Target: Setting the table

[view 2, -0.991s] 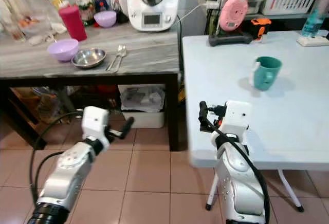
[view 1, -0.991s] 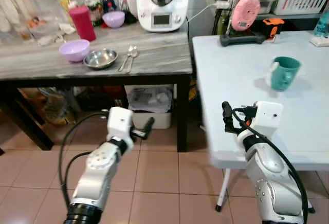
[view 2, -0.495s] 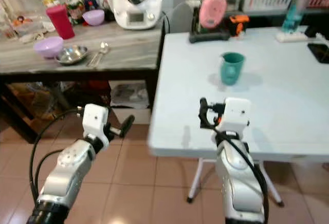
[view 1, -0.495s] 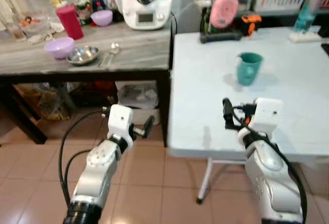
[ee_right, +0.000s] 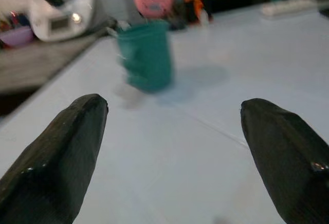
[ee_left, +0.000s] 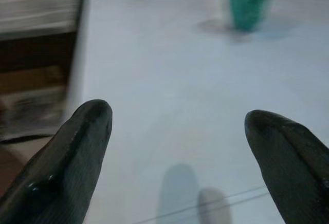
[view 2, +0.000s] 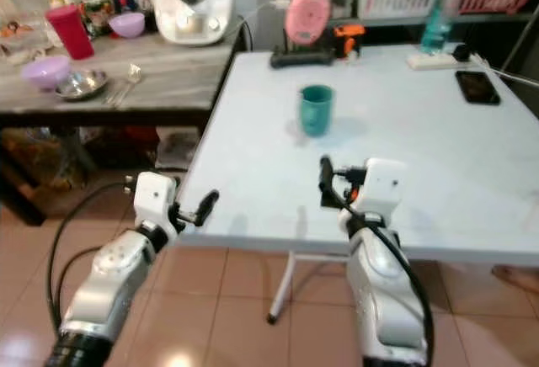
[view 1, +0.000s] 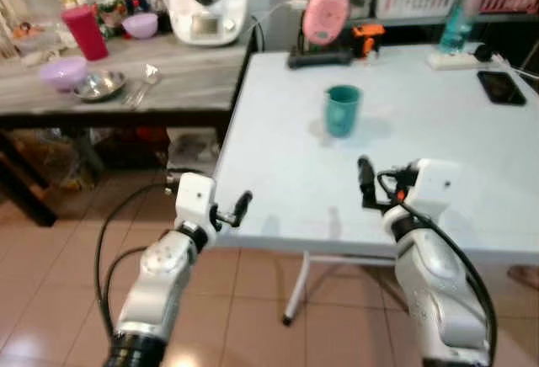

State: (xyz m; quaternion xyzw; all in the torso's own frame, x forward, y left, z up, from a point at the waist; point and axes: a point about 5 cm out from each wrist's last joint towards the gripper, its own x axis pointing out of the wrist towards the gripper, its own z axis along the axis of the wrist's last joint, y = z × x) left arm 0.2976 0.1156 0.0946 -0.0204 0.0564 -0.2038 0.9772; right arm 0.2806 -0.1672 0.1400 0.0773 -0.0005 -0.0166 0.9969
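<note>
2 fingers wide apart, nothing held.

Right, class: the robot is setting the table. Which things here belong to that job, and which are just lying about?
For the job: green mug, purple bowl, steel bowl, spoons, white table.

Lying about: phone, pink gadget, white appliance, red tumbler.

The teal mug is smeared by blur and cut off by the edge in the left wrist view, its handle indistinct.
</note>
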